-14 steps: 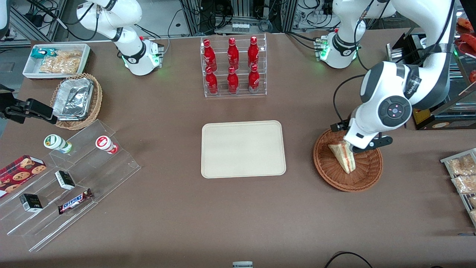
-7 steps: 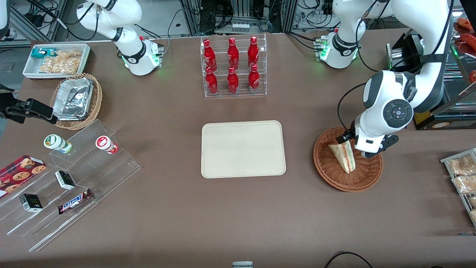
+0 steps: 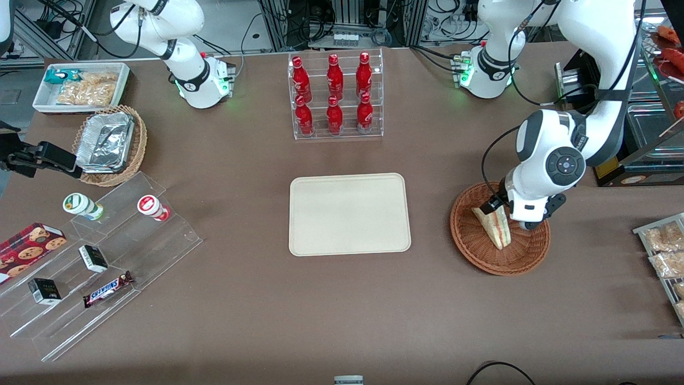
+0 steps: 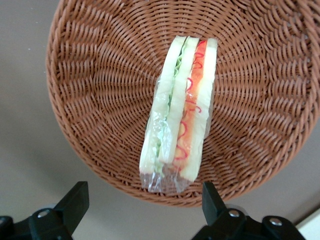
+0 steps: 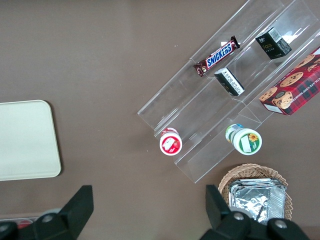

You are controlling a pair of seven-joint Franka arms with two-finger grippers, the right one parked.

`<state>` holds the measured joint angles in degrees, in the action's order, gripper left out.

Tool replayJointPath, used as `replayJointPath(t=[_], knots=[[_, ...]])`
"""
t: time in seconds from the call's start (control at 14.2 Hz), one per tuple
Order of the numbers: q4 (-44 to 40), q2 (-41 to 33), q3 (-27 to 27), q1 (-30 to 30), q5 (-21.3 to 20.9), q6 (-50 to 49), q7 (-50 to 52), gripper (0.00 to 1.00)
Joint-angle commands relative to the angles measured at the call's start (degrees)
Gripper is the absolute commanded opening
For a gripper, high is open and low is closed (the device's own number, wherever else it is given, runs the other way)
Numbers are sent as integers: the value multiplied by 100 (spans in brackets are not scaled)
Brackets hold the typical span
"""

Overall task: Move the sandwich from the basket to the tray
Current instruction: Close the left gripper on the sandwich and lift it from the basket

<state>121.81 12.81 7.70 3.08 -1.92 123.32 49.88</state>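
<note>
The sandwich [image 3: 494, 225] lies on its side in the reddish-brown wicker basket [image 3: 502, 267] toward the working arm's end of the table. My gripper [image 3: 521, 220] hangs low over the basket, beside the sandwich's end farther from the front camera. In the left wrist view the sandwich [image 4: 180, 115] shows its green, red and orange layers in the basket [image 4: 90, 90]. The gripper [image 4: 142, 205] is open and empty there. Its fingers [image 4: 75, 200] stand wide apart above the basket's rim, not touching the sandwich. The cream tray [image 3: 350, 214] lies empty at the table's middle.
A rack of red bottles [image 3: 335, 96] stands farther from the front camera than the tray. Toward the parked arm's end are a tan basket with foil containers [image 3: 109, 144], a white bin of snacks [image 3: 80, 86] and an acrylic shelf of snacks [image 3: 101, 256]. Snack packets [image 3: 665, 246] lie near the basket.
The left arm has folded lower and its wrist has turned. The gripper has come down closer to the basket beside the sandwich. The sandwich has not moved.
</note>
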Motion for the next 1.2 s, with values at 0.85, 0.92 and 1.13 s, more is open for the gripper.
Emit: replayJointPath(t=[0.85,0.92,1.13], knots=[[98,477,-111,-35,113,931,233,8],[54,451,-111,-35,104,913,180,7],[-148,266,-111,-35,60,826,118,6]])
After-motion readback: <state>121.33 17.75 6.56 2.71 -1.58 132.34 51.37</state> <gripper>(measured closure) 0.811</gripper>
